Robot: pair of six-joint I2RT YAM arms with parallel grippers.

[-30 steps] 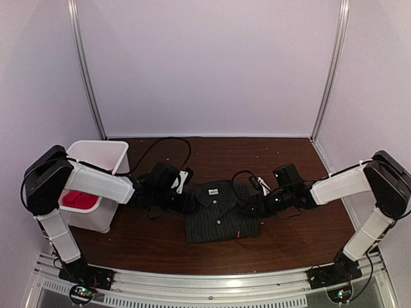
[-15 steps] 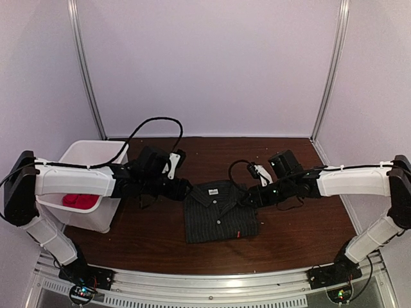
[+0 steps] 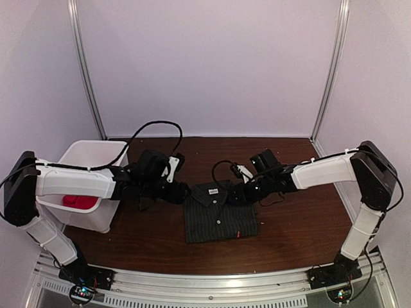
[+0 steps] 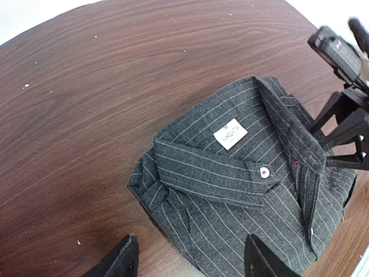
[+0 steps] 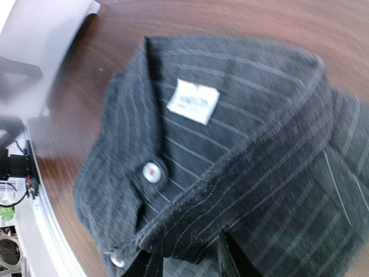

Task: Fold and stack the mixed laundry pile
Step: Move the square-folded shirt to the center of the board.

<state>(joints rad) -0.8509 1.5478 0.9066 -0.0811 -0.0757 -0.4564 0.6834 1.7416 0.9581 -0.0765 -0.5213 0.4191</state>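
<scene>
One of two garments looks done: the pinstriped shirt point(image 3: 220, 212) lies folded in the middle of the counter point(image 3: 295, 224), while the red T-shirt point(image 3: 82, 201) sits bunched in the white bin point(image 3: 96, 149), unfolded and unstacked. The left end effector point(image 4: 190, 262) hovers wide open and empty by the shirt's left collar corner. The right end effector point(image 3: 236, 194) is at the opposite shoulder, its wrist view showing the collar label point(image 5: 193, 102) close up but not whether it pinches cloth.

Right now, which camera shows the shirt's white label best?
Left wrist: the white label sits sharp and whole on the pinstriped shirt. Right wrist shows it bigger but blurred; the top view, a tiny speck.
</scene>
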